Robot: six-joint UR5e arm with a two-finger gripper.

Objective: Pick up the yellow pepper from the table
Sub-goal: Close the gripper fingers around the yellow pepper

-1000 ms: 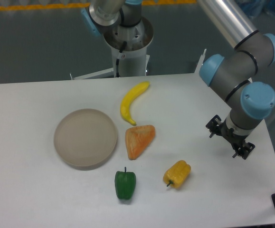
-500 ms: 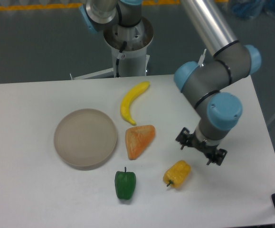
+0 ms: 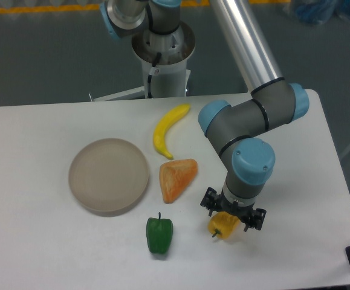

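Yellow-orange and lumpy, the yellow pepper (image 3: 222,225) lies directly beneath the claw (image 3: 233,211), low and right of centre in the frame, its long axis tilting from upper right down to the dark stem at lower left. The claw's jaws stand wide, straddling it, holding nothing. Around it the white surface (image 3: 295,254) leaves room, the green pepper (image 3: 159,235) and orange wedge (image 3: 176,177) lying apart to the left.

Even, bright overhead light washes my tabletop (image 3: 54,254) nearly white, with no harsh glare. Shadows under things are soft and short. Focus is slightly soft throughout.
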